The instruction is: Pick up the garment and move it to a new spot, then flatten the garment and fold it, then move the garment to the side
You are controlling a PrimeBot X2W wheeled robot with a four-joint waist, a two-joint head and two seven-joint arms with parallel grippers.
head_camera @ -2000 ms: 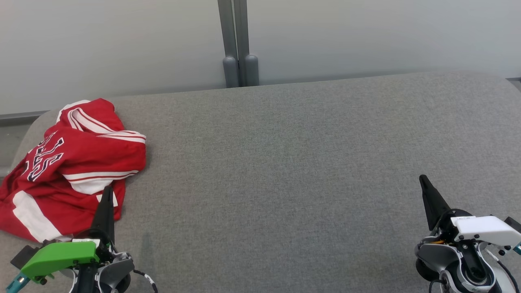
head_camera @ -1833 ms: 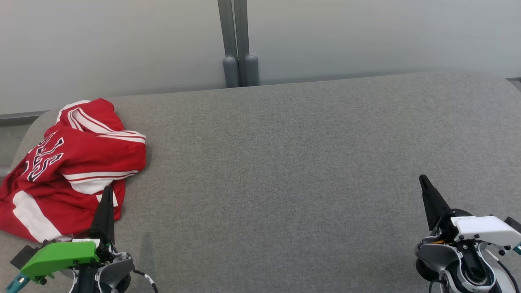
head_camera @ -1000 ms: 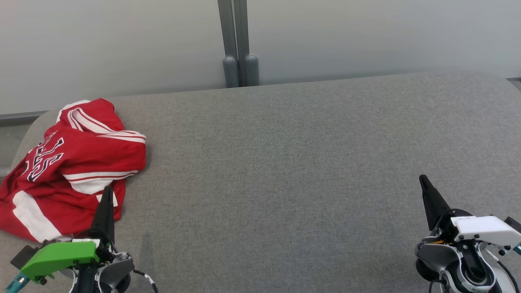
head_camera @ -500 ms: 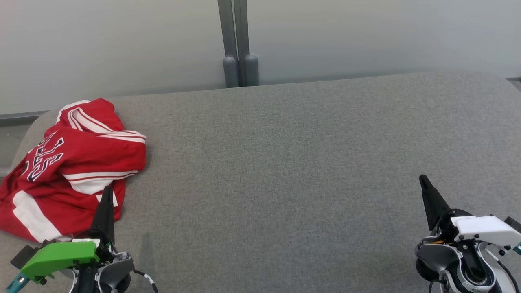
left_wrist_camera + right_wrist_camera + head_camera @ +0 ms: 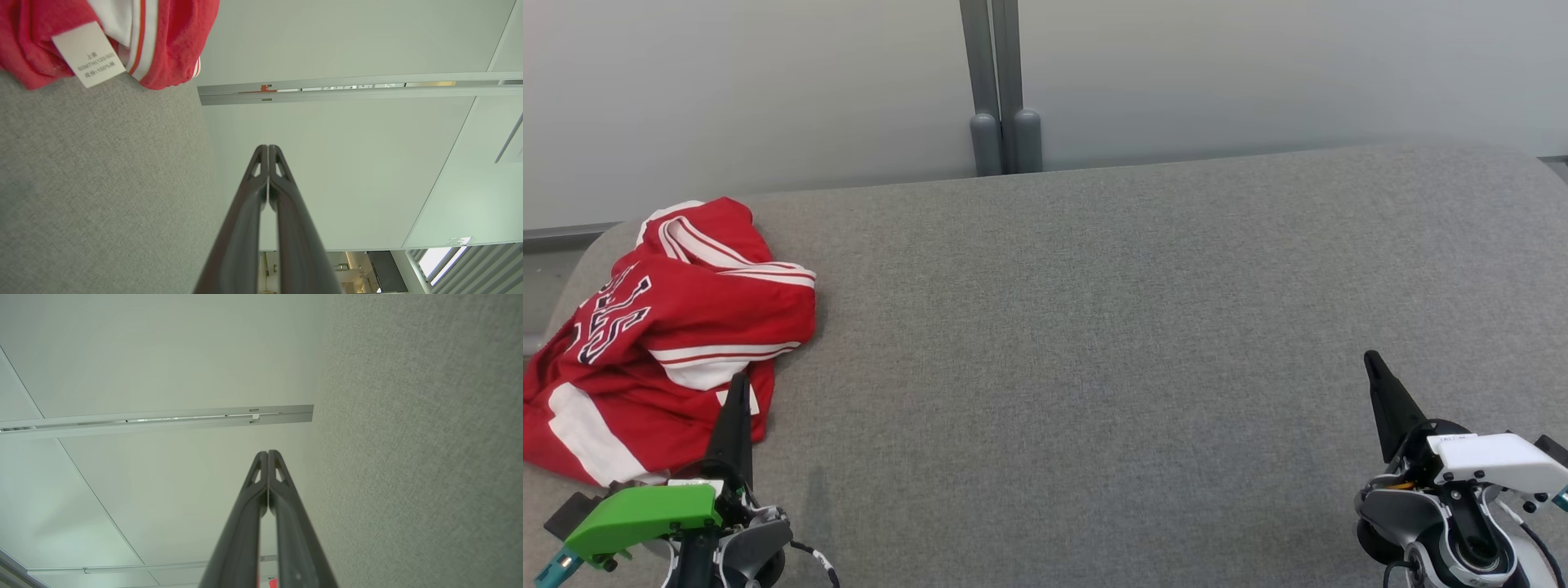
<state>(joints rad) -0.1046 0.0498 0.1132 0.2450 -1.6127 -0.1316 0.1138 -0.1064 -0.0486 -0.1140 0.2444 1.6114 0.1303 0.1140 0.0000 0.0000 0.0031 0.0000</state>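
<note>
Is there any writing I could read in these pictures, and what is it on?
"60MTH(120/60)" and "100%", beside Chinese characters: white tag on the red garment.
Dark outlined letters on the garment: folded, unreadable.
Small print on the white cover of the right gripper: too small.

The head camera looks from above, forward and down, over the grey padded surface (image 5: pixel 1094 327) toward the pale wall (image 5: pixel 1258 73), while both wrist cameras lie low beside this same surface, turned sideways, facing that wall, the left one close to the red garment (image 5: pixel 686 302).
</note>
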